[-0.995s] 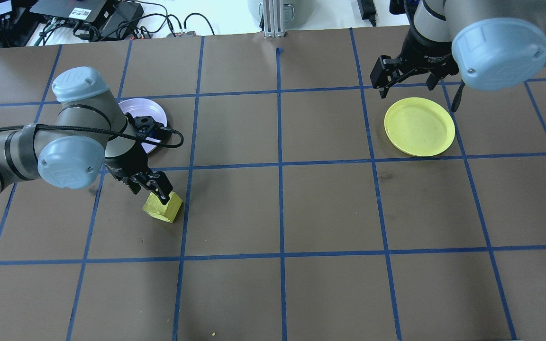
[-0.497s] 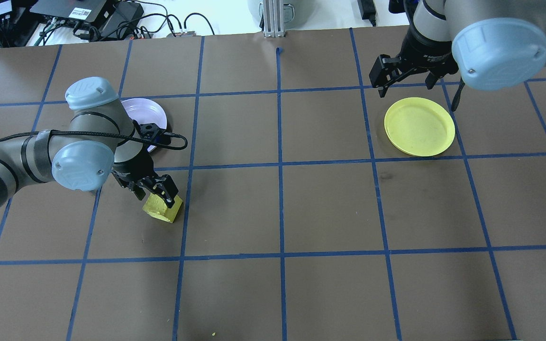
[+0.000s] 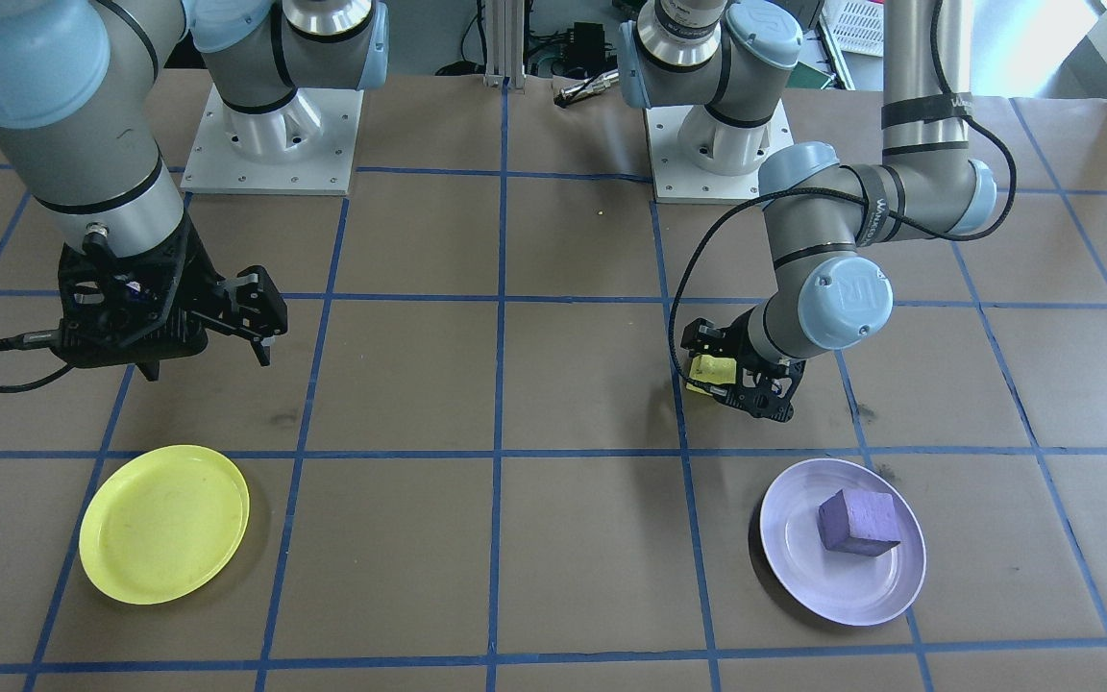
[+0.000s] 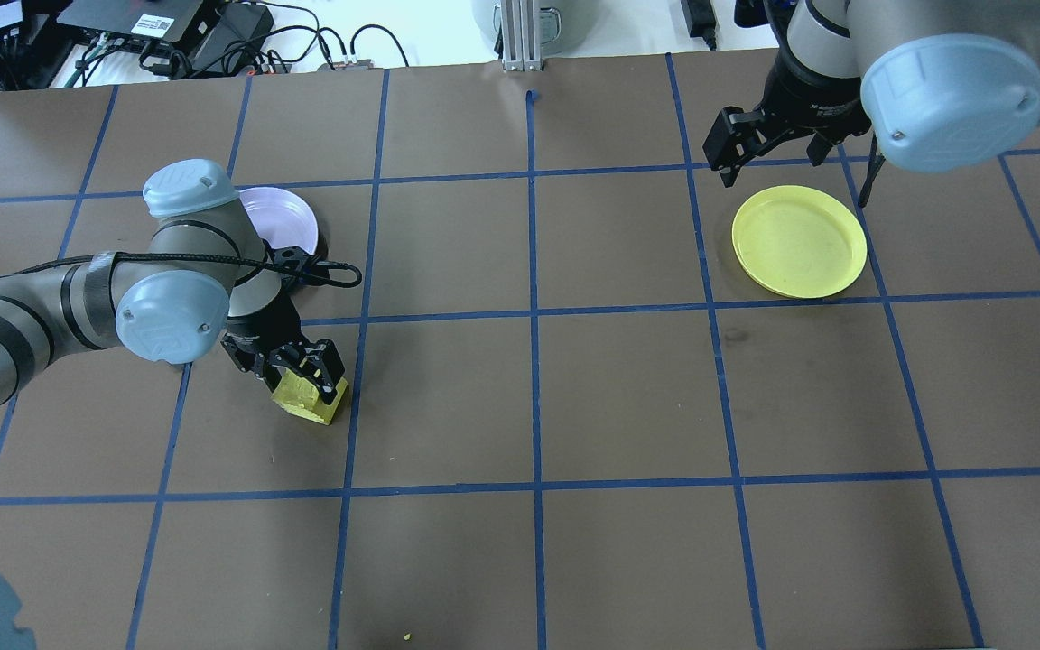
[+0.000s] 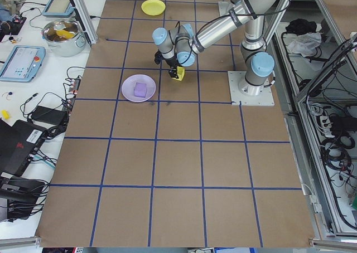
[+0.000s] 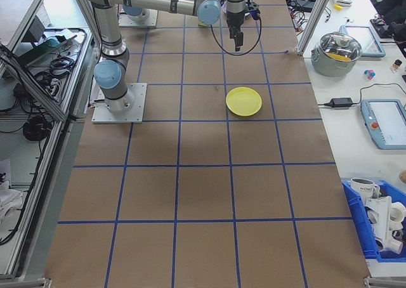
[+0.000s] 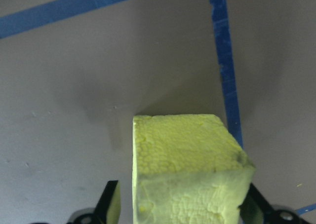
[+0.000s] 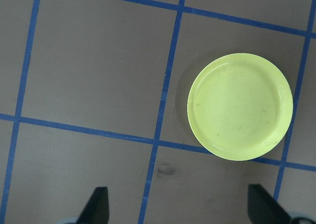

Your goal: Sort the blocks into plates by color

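Observation:
The yellow block (image 4: 311, 402) (image 3: 709, 370) (image 7: 187, 169) sits on the brown table, close to a blue tape line. My left gripper (image 4: 303, 368) (image 3: 744, 386) is down over it, open, one finger on each side; in the left wrist view a small gap shows beside the left finger (image 7: 111, 204). The purple block (image 3: 858, 522) lies in the lavender plate (image 3: 803, 581) (image 4: 294, 215), just beyond my left arm. The yellow plate (image 4: 800, 241) (image 3: 164, 524) (image 8: 240, 106) holds nothing. My right gripper (image 4: 771, 162) (image 3: 203, 356) hangs open, high beside that plate.
Blue tape lines divide the brown table (image 4: 628, 406) into squares. Cables and electronics (image 4: 168, 36) lie past the far edge. A metal pot (image 5: 62, 34) and tablets sit on the side bench. A black cable (image 4: 335, 271) loops off my left wrist.
My left arm lowered, bringing its fingers from the block's near top edge to both sides of the yellow block. The right gripper hardly moved.

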`<state>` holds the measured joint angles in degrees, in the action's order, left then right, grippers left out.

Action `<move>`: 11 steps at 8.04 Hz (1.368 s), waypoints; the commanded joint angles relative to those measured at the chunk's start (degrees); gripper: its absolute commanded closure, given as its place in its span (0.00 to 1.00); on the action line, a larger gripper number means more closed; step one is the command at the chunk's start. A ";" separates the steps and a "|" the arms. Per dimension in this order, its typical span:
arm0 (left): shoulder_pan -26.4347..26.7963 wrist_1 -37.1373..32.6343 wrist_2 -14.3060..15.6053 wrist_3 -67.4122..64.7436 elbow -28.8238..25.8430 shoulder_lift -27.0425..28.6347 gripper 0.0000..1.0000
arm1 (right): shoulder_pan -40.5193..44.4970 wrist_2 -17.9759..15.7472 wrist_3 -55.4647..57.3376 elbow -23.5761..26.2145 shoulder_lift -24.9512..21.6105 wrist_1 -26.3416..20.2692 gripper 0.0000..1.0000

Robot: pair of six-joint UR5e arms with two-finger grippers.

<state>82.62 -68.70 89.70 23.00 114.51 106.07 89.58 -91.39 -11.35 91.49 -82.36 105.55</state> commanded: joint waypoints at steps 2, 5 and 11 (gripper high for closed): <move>1.22 -2.91 0.05 -8.28 -0.77 -1.12 1.00 | -0.02 -0.10 -1.57 0.00 0.01 0.01 0.00; 9.10 -12.39 -6.53 -22.07 -7.59 -3.50 1.00 | -0.02 -0.80 -3.42 0.00 0.01 0.18 0.00; 30.74 -4.57 -18.82 -50.22 -21.25 8.34 1.00 | -0.02 -0.98 -2.89 0.00 0.10 0.45 0.00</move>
<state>108.91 -81.47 75.86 -21.23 94.05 110.43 89.56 -92.33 -14.24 91.49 -82.30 105.94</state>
